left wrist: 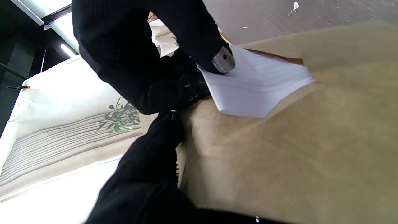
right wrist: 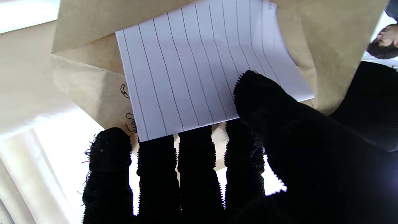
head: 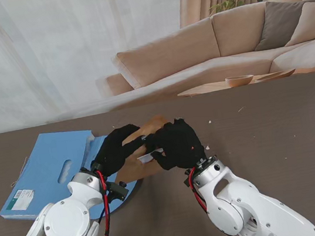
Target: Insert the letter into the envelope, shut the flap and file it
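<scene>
Fingers and thumb of the right robot hand (head: 178,143) are closed on the near edge of the lined letter (right wrist: 199,68), the thumb pressed on its face and the four fingers set behind it, so that the sheet can be pushed lengthwise without buckling. The far part of the letter is already tucked into the mouth of the brown kraft envelope (left wrist: 295,149), while the near part is seen to stand out. The envelope is held by the left robot hand (head: 118,149), whose fingers are closed around its side; it seems to be lifted clear of the table (head: 278,129) and tilted toward the right robot hand so that the opening is presented to the sheet. The flap (right wrist: 93,18) is folded back, out of the way of the letter. Insertion is judged to be partly done; closing and filing remain. A blue file folder (head: 52,169) lies on the table just left of the left robot hand, presumably placed within reach for filing.
</scene>
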You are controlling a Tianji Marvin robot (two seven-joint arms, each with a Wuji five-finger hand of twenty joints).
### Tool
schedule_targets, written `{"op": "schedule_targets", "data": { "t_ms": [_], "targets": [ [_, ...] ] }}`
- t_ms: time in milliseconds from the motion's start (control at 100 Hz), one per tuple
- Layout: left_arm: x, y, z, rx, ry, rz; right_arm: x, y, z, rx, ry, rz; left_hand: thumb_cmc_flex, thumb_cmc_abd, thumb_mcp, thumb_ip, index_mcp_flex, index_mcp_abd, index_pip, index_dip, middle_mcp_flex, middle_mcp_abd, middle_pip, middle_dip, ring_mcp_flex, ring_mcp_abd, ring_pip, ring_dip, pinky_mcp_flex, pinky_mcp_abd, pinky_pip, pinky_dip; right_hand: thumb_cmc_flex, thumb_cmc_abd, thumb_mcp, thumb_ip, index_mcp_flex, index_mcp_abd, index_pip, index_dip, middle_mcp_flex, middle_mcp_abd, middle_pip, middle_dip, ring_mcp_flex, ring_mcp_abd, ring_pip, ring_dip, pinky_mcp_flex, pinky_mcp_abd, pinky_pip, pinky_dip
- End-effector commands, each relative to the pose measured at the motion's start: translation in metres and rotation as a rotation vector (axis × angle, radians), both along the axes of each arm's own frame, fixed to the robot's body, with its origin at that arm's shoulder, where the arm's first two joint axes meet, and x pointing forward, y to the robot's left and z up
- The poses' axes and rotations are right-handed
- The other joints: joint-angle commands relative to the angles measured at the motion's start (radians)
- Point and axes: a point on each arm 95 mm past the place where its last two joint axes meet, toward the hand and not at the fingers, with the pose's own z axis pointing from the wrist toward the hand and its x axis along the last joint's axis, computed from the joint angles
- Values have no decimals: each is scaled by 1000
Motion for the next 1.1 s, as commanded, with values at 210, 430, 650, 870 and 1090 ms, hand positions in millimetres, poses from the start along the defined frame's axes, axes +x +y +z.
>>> {"op": "schedule_targets", "data": {
  "t_ms": [210, 430, 650, 870, 1090],
  "targets": [
    [-2, -1, 2, -12, -6, -23, 0, 3, 1, 18, 23, -58, 60, 35, 1, -14, -14, -51, 39, 17, -3, -30, 6, 19, -7, -9, 6, 29, -4, -2, 11, 1, 5, -1, 27, 12, 22, 80, 4, -34, 58, 29, 47, 10, 61, 14, 45, 27, 44, 35, 70, 30],
    [-3, -2, 1, -15, -5, -31, 3, 9, 1, 10, 18, -39, 60, 35, 2, -14, -14, -51, 38, 17, -3, -31, 5, 20, -7, -8, 5, 29, -4, -2, 10, 1, 3, -9, 22, 7, 29, 81, 5, -49, 70, 25, 37, -3, 72, 13, 43, 23, 54, 36, 79, 32],
    [-4, -4, 2, -20, -5, -28, 4, 15, -1, 1, 15, -13, 60, 34, 4, -14, -14, -52, 39, 18, -3, -30, 4, 22, -8, -8, 4, 29, -4, -2, 10, 1, -6, -13, 15, 3, 26, 63, 0, -67, 66, 4, 17, -18, 64, 6, 31, 16, 52, 27, 81, 30],
    [-1, 0, 2, -22, -13, -15, -4, 6, 0, -2, 11, -42, 60, 35, 4, -14, -15, -51, 39, 18, -4, -31, 4, 24, -9, -10, 3, 30, -4, -3, 8, 1, -115, -18, -46, 8, -117, 55, -157, -46, -122, -32, -76, -56, -66, -5, -66, -3, -26, -23, 59, 41],
    [0, 3, 1, -25, -14, -5, -14, -5, 5, 16, -12, -96, 60, 35, 4, -14, -15, -51, 40, 18, -4, -30, 3, 25, -9, -8, 3, 30, -5, -3, 7, 1, -134, 6, -43, 40, -151, 48, -293, 50, -245, -34, -103, -90, -148, -9, -132, -17, -72, -40, 34, 53]
  ]
}}
